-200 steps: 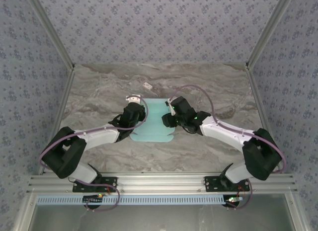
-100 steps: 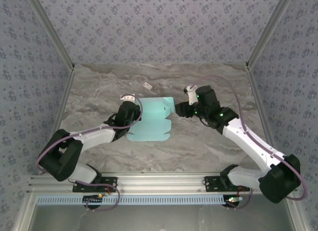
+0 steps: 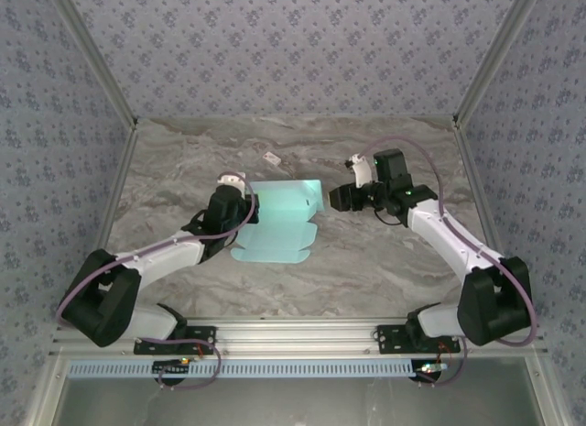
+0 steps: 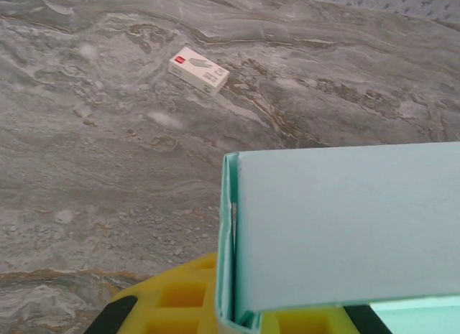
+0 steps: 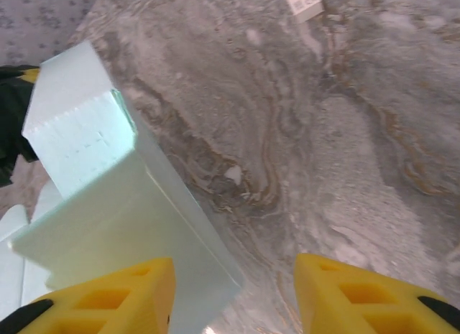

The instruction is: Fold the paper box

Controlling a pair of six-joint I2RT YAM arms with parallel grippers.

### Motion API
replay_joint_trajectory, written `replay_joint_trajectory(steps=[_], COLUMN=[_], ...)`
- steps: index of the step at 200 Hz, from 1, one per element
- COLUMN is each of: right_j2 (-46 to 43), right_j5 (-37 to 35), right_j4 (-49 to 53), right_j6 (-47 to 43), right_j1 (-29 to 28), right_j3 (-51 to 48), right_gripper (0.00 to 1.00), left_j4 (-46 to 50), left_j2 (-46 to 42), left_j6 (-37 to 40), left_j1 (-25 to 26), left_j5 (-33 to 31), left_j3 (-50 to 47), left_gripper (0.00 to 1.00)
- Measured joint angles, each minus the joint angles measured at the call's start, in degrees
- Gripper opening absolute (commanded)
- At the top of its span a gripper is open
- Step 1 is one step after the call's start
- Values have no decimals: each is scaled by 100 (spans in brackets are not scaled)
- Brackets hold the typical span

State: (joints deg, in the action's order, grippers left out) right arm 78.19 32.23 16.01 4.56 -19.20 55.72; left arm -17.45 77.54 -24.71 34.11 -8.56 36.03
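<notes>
The paper box (image 3: 275, 226) is pale blue card lying mid-table, its rear panel folded up into a raised strip. My left gripper (image 3: 244, 206) is shut on the box's left edge. In the left wrist view the folded edge of the paper box (image 4: 230, 240) runs down between the yellow fingers (image 4: 172, 305) of the left gripper (image 4: 241, 321). My right gripper (image 3: 331, 199) stands open at the box's right end. In the right wrist view a corner of the paper box (image 5: 136, 219) reaches in beside the left finger (image 5: 108, 298), and the right gripper (image 5: 233, 298) is not closed on it.
A tiny white carton (image 3: 271, 158) lies on the marble table (image 3: 385, 261) behind the box; the same white carton (image 4: 199, 70) shows ahead of the left wrist, and the white carton (image 5: 302, 0) shows at the top of the right wrist view. Patterned walls enclose three sides.
My right gripper has come off the box's right edge and drawn back to the right. The box's rear panel now stands raised. My left gripper has shifted slightly left with the box.
</notes>
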Motion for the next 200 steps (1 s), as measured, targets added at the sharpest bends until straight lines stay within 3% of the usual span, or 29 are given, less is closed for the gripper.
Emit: replay_joint_trajectory(steps=[45,107,200], right_j2=[273,339,437], right_j5=[623,914,691], right_j4=[-326,-597,-688], right_j6=[-125,-142,-186], right_j1=[-9,-234,-610], right_j3=[-9,-52,-52], right_gripper=[43,41,45], left_j4=[114,164,240], left_j2=[-33,-33,-33], left_j6=[-11,-50,-87], left_j1=[-17,-37,-37], left_j5=[129,173,260], left_j3=[2,2,2], left_gripper=[1,1,1])
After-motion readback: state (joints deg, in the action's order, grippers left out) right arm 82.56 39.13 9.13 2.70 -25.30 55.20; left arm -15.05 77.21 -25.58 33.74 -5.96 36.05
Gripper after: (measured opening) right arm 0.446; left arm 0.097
